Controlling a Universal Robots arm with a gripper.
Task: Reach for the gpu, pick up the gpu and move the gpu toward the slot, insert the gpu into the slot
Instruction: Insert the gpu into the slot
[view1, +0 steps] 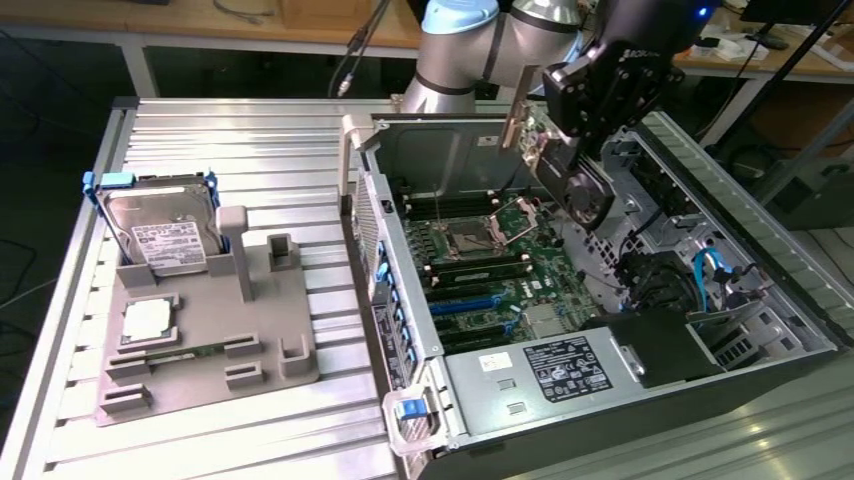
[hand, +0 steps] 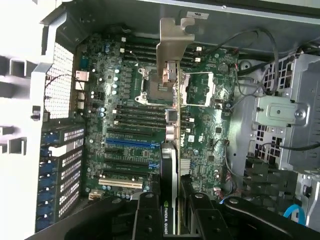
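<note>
Clamping the gpu (hand: 169, 160) edge-on between part-closed jaws, above the motherboard (hand: 120, 112), clear of the slot (hand: 131, 142).

exterior camera sits high and back, angled down over the table (view1: 227, 140) and the open case (view1: 441, 150). wrist camera's in close above the case, looking past the gpu (hand: 170, 165) straight onto the motherboard (hand: 125, 115), the part both views share.
</note>
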